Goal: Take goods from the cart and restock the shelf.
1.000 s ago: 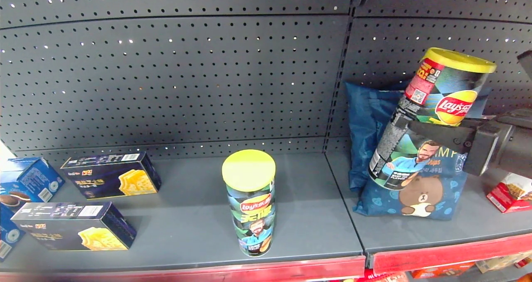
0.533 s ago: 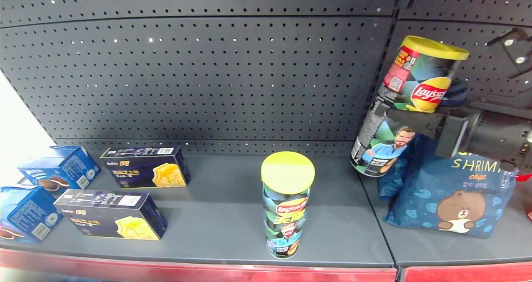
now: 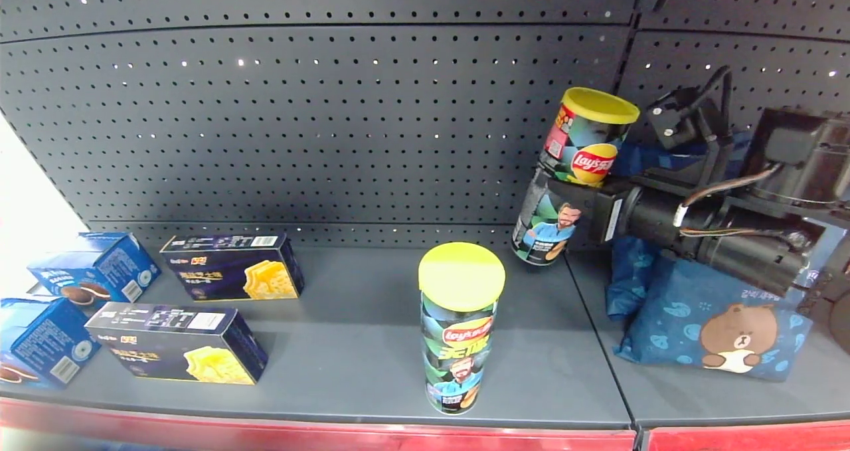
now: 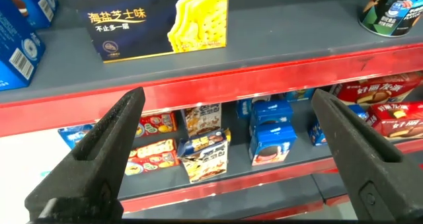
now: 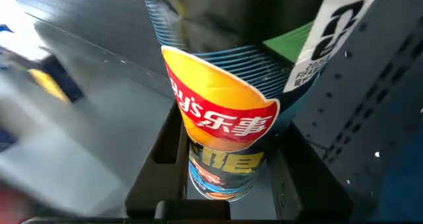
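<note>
Two cans | held can (image 3: 579, 153) by pegboard (image 3: 299, 119) | standing can (image 3: 458, 345) near shelf (image 3: 345, 361) edge

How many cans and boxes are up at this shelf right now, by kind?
Chip cans: 2, the standing can on the shelf, the held can in the right tool.
Dark cracker boxes: 2.
Blue cookie boxes: 2.
Total: 6.
</note>
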Motion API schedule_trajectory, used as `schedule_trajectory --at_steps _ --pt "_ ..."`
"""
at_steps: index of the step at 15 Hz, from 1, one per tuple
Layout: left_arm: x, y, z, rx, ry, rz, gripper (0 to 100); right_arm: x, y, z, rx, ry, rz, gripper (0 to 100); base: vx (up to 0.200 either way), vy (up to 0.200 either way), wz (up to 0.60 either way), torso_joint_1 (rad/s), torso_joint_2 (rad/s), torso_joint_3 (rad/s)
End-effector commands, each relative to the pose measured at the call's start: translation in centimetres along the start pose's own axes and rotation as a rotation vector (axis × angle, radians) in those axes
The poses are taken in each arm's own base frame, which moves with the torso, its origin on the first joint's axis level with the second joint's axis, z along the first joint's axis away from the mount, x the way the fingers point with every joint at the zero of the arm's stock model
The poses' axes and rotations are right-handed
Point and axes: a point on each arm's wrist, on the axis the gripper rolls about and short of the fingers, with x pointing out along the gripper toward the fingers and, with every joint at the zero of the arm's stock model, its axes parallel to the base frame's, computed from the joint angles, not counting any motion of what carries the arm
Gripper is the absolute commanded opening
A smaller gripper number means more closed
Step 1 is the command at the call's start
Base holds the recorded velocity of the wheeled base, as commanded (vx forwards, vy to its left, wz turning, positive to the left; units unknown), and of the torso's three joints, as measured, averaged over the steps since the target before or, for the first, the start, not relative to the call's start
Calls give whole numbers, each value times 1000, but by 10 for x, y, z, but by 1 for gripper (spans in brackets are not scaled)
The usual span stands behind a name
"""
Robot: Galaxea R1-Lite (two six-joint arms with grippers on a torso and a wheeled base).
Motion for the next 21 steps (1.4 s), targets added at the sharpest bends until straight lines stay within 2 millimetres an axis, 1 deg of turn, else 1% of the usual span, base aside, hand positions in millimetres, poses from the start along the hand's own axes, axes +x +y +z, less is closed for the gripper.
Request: schedule_trajectory --at_steps 1,4,8,12,14,17,21 --pt "0 0 0 0 2 0 100 23 4 -16 1 48 -10 0 0 0 0 0 0 0" --pt "0 0 0 0 3 2 100 34 11 -19 1 59 -18 0 0 0 0 0 0 0" --pt "0 0 0 0 3 0 100 33 28 -18 1 61 25 0 0 0 0 0 0 0" --pt "0 0 0 0 2 0 100 31 32 -13 0 42 37 0 0 0 0 0 0 0" --pt "0 0 0 0 2 0 100 30 43 -11 0 32 66 0 0 0 0 0 0 0" --pt "0 0 0 0 2 2 100 32 47 -9 0 26 76 0 0 0 0 0 0 0" --pt "0 0 0 0 3 0 100 41 47 -19 -1 49 74 0 0 0 0 0 0 0"
